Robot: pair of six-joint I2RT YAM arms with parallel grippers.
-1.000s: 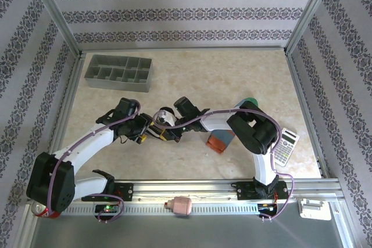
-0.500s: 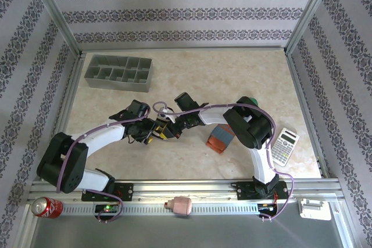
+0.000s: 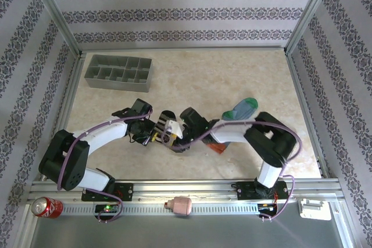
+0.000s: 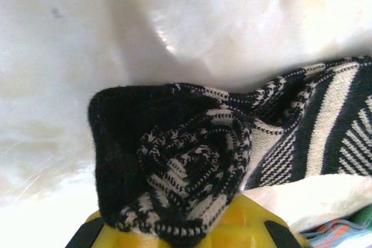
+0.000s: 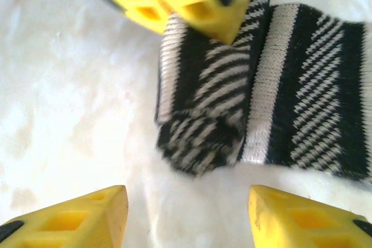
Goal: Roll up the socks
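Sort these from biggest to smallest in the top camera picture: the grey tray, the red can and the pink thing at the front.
1. grey tray: biggest by far.
2. red can and pink thing: they look about the same size, so I won't put one ahead of the other.

The white right arm (image 3: 232, 133) is hiding only the middle of the blue-grey striped cloth sock (image 3: 243, 107); the black white-striped cloth sock (image 4: 192, 161) is running off the left wrist view's right edge.
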